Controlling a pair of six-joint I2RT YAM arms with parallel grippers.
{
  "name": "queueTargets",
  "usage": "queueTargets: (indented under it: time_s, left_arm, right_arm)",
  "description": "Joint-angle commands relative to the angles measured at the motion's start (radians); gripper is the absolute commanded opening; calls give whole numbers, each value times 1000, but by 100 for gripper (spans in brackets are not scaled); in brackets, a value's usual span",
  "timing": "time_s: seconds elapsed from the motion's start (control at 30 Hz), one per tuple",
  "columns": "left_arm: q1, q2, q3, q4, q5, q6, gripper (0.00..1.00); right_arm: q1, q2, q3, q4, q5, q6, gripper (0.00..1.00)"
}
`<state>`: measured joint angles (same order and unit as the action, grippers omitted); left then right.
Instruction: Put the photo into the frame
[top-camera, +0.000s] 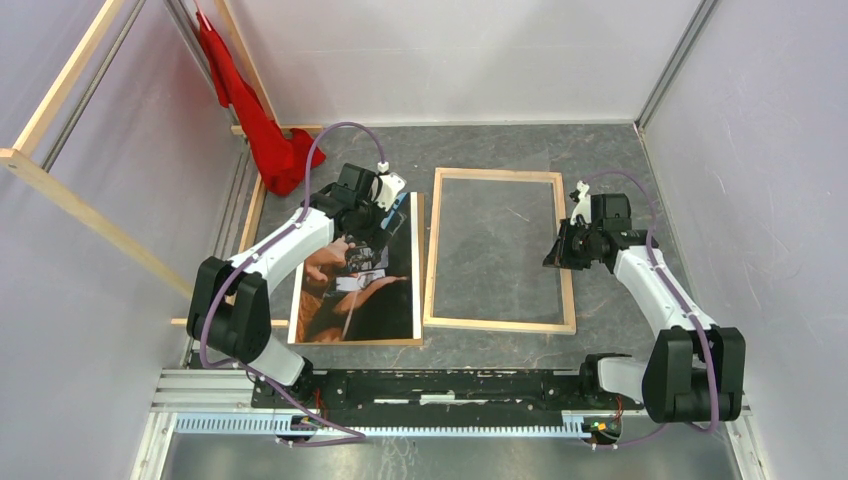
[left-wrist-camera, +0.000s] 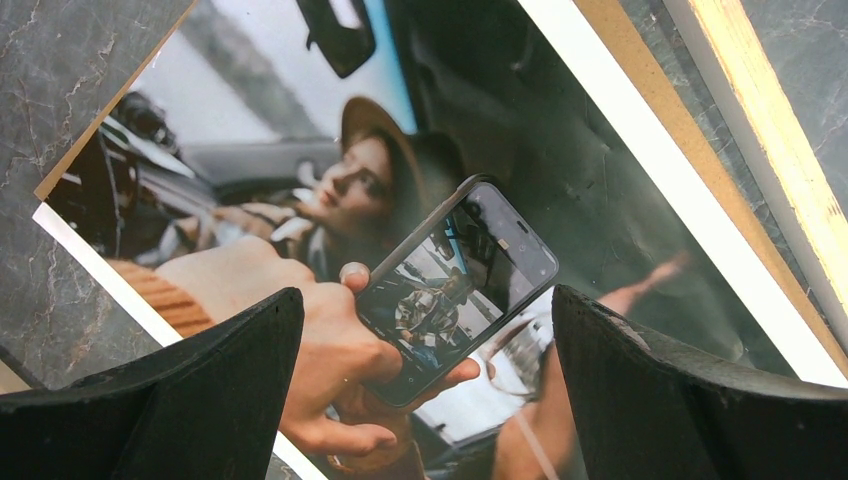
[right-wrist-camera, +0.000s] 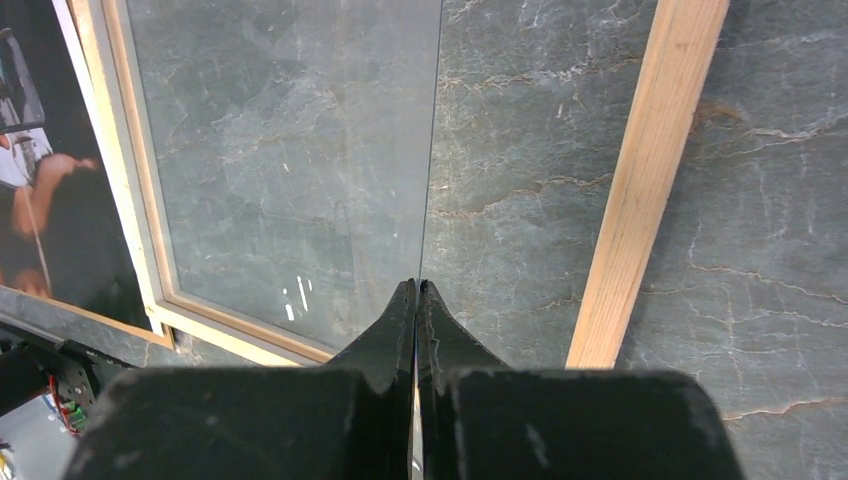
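At the far left a red cloth (top-camera: 255, 120) hangs in the corner. The left arm (top-camera: 290, 245) rises from its near base and stretches away and to the right, ending over the far half of the photo (top-camera: 355, 300). The left claw (left-wrist-camera: 427, 300) points down at the print with its fingers spread wide and nothing between them.

The photo lies picture side up on a brown backing board (top-camera: 419, 270). Its long axis runs from the near edge of the tabletop (top-camera: 500, 140) toward the far one. It sits just left of the frame (top-camera: 500, 325), outside it.

The frame lies flat, pale wood face up, with its long axis also near to far (grey tabletop shows through it).

The right arm (top-camera: 655, 285) bends out to the right, and its forearm angles back to the frame's right rail. The right claw (right-wrist-camera: 417, 290) has its fingers pressed together. The edge of a clear sheet (right-wrist-camera: 300, 150) runs to their tips, and I cannot tell whether it is nipped.
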<state>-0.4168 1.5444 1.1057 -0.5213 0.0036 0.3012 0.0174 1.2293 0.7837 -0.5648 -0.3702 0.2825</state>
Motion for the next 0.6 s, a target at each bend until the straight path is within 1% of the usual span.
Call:
queueTargets:
  time_s: [0.0, 0.3, 0.47, 0.57]
  left_arm:
    - [-6, 0, 9, 30, -1, 26, 100]
    - [-8, 3, 11, 31, -1, 27, 100]
    - [-13, 7, 19, 30, 0, 27, 100]
    - [-17, 9, 22, 30, 0, 27, 100]
  right_arm:
    - [-2, -32, 47, -7, 35, -19, 0]
    - [-2, -30, 54, -19, 33, -28, 0]
    - [-4, -26, 79, -38, 41, -43, 0]
    - [-6, -14, 100, -51, 22, -51, 0]
